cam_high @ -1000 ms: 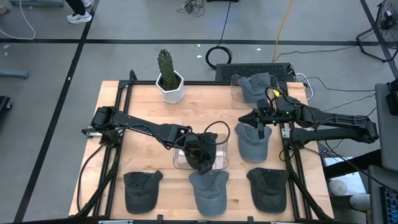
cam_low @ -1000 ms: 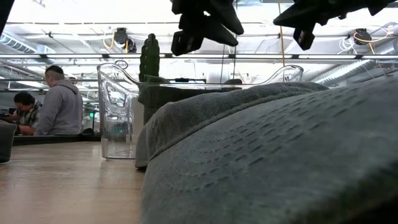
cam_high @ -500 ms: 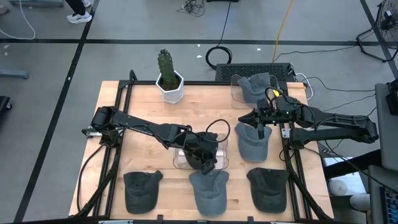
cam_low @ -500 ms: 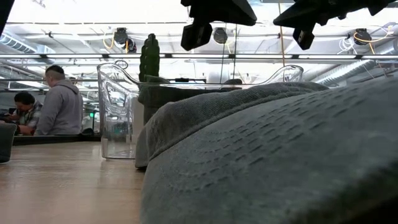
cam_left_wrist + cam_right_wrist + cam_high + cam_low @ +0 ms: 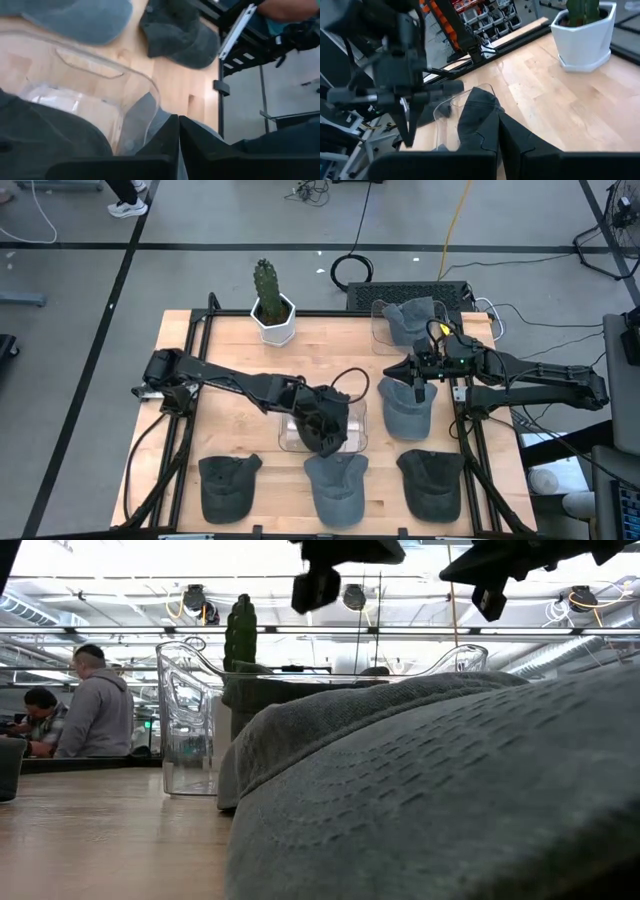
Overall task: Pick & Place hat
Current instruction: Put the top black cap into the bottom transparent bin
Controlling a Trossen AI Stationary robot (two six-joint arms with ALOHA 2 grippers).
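With the left tool [image 5: 325,432] pinched shut above a hat [image 5: 327,423] in the clear bin [image 5: 355,442]: snag risk!

Could catch the bin rim and tip it; right tool [image 5: 419,383] closed, empty, hovering over another hat [image 5: 405,415] on the bench [image 5: 230,370].

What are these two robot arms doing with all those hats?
They are sorting grey hats on a wooden table. The left arm's end effector hangs over a clear plastic bin in the middle of the table, fingers closed and holding nothing. The right arm's end effector sits over a grey hat just right of that bin, also closed. Three more hats lie along the near edge, another sits in a second clear bin at the back, and a potted cactus stands by.
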